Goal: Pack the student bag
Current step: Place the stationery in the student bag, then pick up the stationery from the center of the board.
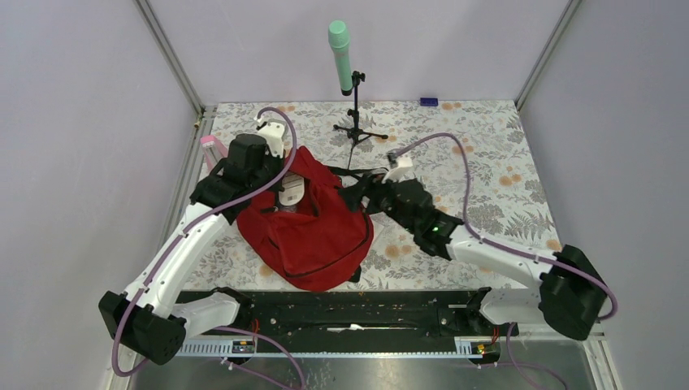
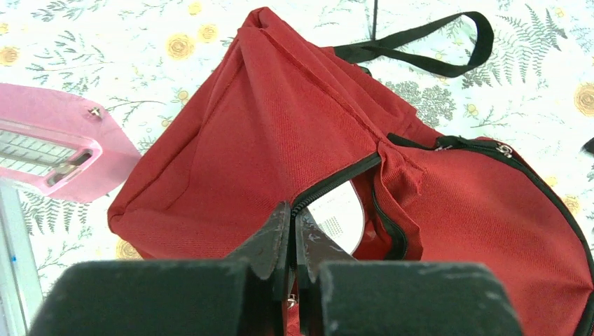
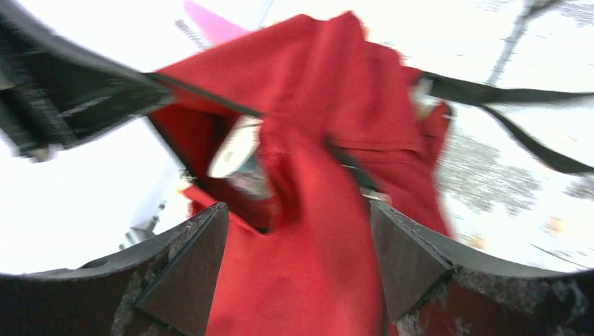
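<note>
The student bag (image 1: 313, 231) is a large red backpack lying mid-table with its black-zippered mouth gaping toward the left arm. My left gripper (image 2: 294, 210) is shut on the zipper edge of that mouth (image 2: 336, 178), at the bag's upper left (image 1: 272, 191). A white flat item (image 2: 343, 213) shows inside the opening (image 1: 291, 193). My right gripper (image 3: 298, 210) stands open at the bag's upper right (image 1: 351, 195). Red fabric (image 3: 315, 266) lies between its wide-apart fingers without being pinched. That view is blurred.
A pink transparent ruler-like piece (image 2: 49, 147) lies on the floral cloth just left of the bag (image 1: 210, 146). A black tripod stand with a green microphone (image 1: 341, 49) stands behind the bag. Black straps (image 2: 420, 49) trail off its far side. A small blue object (image 1: 428, 101) sits at the back edge.
</note>
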Robot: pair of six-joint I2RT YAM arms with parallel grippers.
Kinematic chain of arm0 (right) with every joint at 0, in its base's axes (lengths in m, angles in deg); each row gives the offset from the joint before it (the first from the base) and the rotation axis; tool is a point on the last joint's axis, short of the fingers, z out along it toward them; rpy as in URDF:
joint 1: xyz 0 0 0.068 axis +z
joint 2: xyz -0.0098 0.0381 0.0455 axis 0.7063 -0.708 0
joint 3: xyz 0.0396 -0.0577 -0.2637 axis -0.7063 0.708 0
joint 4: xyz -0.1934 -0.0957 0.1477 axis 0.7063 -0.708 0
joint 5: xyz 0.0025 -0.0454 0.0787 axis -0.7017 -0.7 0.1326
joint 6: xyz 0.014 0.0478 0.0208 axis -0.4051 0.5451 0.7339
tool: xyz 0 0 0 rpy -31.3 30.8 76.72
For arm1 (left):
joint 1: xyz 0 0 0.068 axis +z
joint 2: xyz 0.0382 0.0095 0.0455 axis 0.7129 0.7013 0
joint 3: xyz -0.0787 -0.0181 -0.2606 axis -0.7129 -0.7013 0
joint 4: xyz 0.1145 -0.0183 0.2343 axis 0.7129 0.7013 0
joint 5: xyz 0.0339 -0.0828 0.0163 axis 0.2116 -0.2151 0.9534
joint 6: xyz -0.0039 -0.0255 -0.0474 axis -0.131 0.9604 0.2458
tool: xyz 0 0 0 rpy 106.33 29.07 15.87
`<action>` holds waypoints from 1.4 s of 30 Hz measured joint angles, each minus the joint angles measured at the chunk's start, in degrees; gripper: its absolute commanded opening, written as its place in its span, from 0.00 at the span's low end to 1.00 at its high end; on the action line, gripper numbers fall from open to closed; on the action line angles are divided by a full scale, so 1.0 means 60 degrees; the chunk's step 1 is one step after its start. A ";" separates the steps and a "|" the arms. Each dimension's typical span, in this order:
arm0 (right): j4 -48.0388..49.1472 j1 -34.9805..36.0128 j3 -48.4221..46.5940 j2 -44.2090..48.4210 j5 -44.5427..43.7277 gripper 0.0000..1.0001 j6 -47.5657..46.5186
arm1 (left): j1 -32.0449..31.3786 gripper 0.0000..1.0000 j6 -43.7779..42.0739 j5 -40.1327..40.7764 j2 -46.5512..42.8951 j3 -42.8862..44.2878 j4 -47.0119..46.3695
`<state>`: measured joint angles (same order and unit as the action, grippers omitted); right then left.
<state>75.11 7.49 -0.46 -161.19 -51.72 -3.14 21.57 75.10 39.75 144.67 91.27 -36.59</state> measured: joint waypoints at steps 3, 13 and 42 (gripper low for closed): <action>-0.0863 -0.1107 0.0550 0.0729 0.0488 0.84 -0.0040 | 0.0084 0.00 -0.0004 0.0120 0.0007 0.0186 0.0200; -0.2936 -0.2455 0.2306 0.2310 0.0852 0.74 0.0787 | 0.0251 0.00 -0.0157 0.0120 0.0211 0.0463 0.0306; 0.1162 -0.2335 0.4317 -0.1056 0.1188 0.61 0.5053 | 0.0353 0.00 -0.0109 -0.0073 -0.0175 -0.0197 -0.0430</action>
<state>82.08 -6.52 25.44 -167.53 -44.60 27.17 23.69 74.45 39.32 143.62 90.09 -39.17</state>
